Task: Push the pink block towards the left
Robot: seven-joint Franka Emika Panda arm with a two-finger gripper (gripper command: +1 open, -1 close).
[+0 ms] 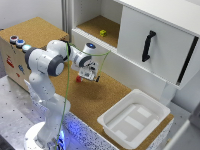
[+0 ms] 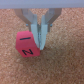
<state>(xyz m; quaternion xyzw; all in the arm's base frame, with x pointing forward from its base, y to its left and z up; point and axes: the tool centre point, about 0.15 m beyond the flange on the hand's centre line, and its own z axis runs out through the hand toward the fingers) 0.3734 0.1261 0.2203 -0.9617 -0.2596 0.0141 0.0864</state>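
gripper (image 2: 39,44) nearly closed, holding nothing, 1 finger (image 2: 44,37) touching pink block (image 2: 26,43) side; block looks light, rigid, likely slides easily on cork tabletop (image 2: 65,65).

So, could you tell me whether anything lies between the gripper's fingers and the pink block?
Nothing: in the wrist view one of the gripper fingers sits right against the pink block, only cork surface around them.

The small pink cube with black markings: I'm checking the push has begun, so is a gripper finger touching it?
Touching. The wrist view shows one of the fingers pressed against the pink cube's side, with no gap visible.
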